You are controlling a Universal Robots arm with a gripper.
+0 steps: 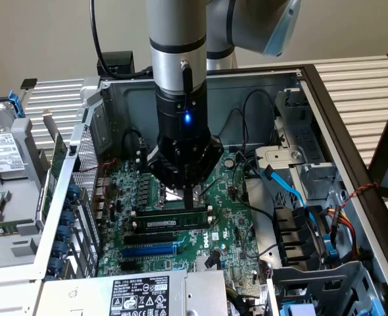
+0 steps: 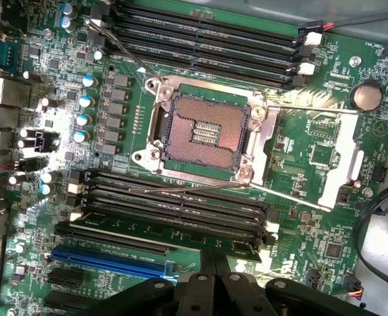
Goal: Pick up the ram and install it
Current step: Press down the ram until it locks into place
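Note:
The ram [image 1: 171, 222], a long green stick with dark chips and a white label, stands on edge in a black memory slot on the motherboard [image 1: 223, 224]. My gripper [image 1: 193, 203] hangs straight above it, shut, with its fingertips meeting at the ram's top edge near the end toward the exterior view's right. I cannot tell whether they press on it or only touch it. In the wrist view the ram [image 2: 181, 232] is a thin green strip beside the black slots, and my shut gripper [image 2: 212, 271] points down at it.
The open CPU socket [image 2: 207, 128] lies just beyond the slots, and a blue expansion slot [image 1: 151, 250] sits on the near side. The case walls [image 1: 292, 85], blue and black cables [image 1: 287, 191] and a labelled power supply [image 1: 138, 296] close in around the board.

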